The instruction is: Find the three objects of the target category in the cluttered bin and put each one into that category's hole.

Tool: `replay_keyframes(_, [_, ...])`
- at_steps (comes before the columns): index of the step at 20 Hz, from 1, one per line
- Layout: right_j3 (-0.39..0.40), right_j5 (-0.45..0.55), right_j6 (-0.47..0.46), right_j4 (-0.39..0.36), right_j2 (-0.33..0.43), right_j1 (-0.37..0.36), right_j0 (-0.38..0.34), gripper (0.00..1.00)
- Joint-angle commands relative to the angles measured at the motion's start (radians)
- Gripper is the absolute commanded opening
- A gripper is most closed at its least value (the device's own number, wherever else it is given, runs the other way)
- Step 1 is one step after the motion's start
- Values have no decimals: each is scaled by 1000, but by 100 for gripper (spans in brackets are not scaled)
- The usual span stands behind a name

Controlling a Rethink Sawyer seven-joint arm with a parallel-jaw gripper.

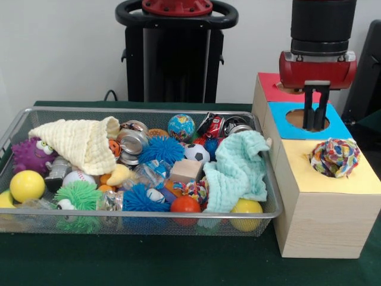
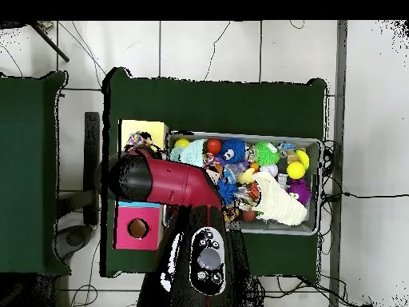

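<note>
The wire mesh bin (image 1: pixel 143 111) fills the left and middle of the front view, packed with toys. One multicoloured rope ball (image 1: pixel 335 157) sits in the hole of the yellow-topped box (image 1: pixel 357 179), its upper part above the rim. A second rope ball (image 1: pixel 195 189) lies in the bin, half hidden by a mint cloth (image 1: pixel 238 170). My gripper (image 1: pixel 315 119) hangs empty over the blue-topped box (image 1: pixel 336 125), behind the yellow box, with its fingers closed. In the overhead view my arm hides the gripper; the rope ball (image 2: pixel 140 142) shows on the yellow box (image 2: pixel 148 128).
A red-topped box (image 1: pixel 268 86) stands behind the blue one. The bin holds spiky puffer balls (image 1: pixel 162 149), a cream cloth (image 1: pixel 77 143), a wooden block (image 1: pixel 186 170), sports balls (image 1: pixel 181 127), yellow balls (image 1: pixel 27 186) and tins. The bin (image 2: pixel 315 144) also shows in the overhead view.
</note>
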Motion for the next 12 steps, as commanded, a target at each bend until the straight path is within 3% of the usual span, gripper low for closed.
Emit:
replay_keyframes(1, [86, 113, 40, -54, 90, -11, -25, 0])
replay_keyframes(12, [71, 38, 111, -32, 78, 8, 0, 0])
